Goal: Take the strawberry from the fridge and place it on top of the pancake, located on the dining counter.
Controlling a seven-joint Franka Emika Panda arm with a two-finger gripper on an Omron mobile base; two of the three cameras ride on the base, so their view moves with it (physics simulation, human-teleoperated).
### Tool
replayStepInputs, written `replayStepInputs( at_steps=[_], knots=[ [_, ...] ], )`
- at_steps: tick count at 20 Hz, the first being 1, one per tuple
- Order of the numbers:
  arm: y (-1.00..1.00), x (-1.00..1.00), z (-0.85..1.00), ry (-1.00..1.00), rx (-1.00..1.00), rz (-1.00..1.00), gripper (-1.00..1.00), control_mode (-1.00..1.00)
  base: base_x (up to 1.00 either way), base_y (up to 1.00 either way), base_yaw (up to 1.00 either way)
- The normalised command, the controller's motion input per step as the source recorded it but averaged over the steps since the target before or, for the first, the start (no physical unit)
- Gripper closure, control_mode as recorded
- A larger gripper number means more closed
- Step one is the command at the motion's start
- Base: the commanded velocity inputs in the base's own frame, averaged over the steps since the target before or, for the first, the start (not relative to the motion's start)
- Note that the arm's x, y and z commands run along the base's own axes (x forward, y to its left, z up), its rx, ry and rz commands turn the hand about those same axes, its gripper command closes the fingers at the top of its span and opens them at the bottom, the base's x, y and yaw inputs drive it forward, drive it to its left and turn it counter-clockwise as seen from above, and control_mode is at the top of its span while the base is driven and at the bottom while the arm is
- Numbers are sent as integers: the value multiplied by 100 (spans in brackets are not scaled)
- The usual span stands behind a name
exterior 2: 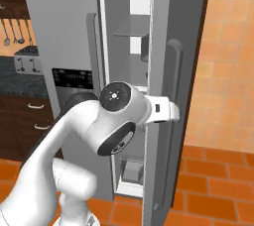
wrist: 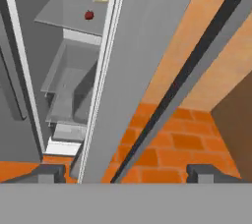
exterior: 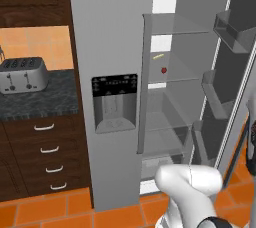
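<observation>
The strawberry [exterior: 163,70] is a tiny red fruit on a glass shelf inside the fridge [exterior: 107,47], whose right door [exterior 2: 161,71] stands open. It also appears far off in the hand view as the strawberry [wrist: 89,15]. My gripper [wrist: 126,173] is open, its fingertips [wrist: 47,173] wide apart and holding nothing. It sits low by the open door's outer edge, and the door's long dark handle [wrist: 187,70] runs between the fingers. My wrist [exterior 2: 166,112] is beside that handle [exterior 2: 173,96]. The pancake and the dining counter are out of view.
A thin yellow stick [exterior: 158,56] lies on the shelf behind the strawberry. Door bins [exterior: 235,29] line the open door. A toaster [exterior: 22,74] stands on the dark wall counter [exterior: 40,102] left of the fridge, above drawers. The floor [wrist: 182,144] is orange tile.
</observation>
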Motion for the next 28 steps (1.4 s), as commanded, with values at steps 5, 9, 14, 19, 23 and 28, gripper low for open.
replayStepInputs(
  at_steps=[5, 9, 14, 19, 23, 28],
  knots=[
    [94, 28, 1, 27, -61, -20, -100, -100, 0, 0, 0],
    [76, 73, 0, 28, -64, -12, -100, -100, 0, 0, 0],
    [5, 97, 0, 51, -54, 1, -100, -100, 0, 0, 0],
    [-25, 54, 0, 66, -43, 3, -100, -100, 0, 0, 0],
    [-53, -9, 0, 41, -14, 0, -100, -100, 0, 0, 0],
    [-77, -5, 0, 23, -2, 0, -100, -100, 0, 0, 0]
  ],
)
